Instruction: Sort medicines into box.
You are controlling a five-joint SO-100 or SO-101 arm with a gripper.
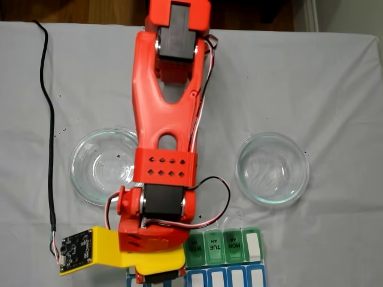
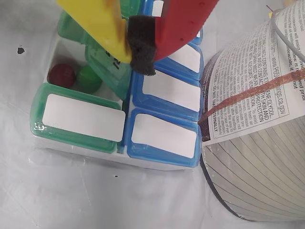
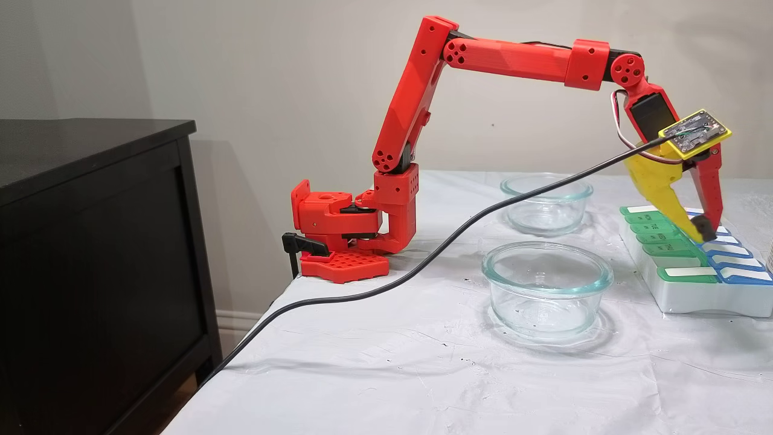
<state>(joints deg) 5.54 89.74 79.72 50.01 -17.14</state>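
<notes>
Tool (image 2: 141, 55) tips pinched together, holding nothing – poised over box (image 3: 694, 293) at desk (image 3: 386, 374) edge. One red ball (image 2: 61, 74), one green ball (image 2: 89, 78) in open compartment – lid raised.

Translucent green lids of the flat weekly pill organizer (image 1: 224, 246) read TUE and MON. In the wrist view, a round paper-labelled container (image 2: 257, 90) carries small, mostly unreadable print including "PROTECTION".

Translucent glossy plastic box (image 2: 119, 138) lids
</notes>
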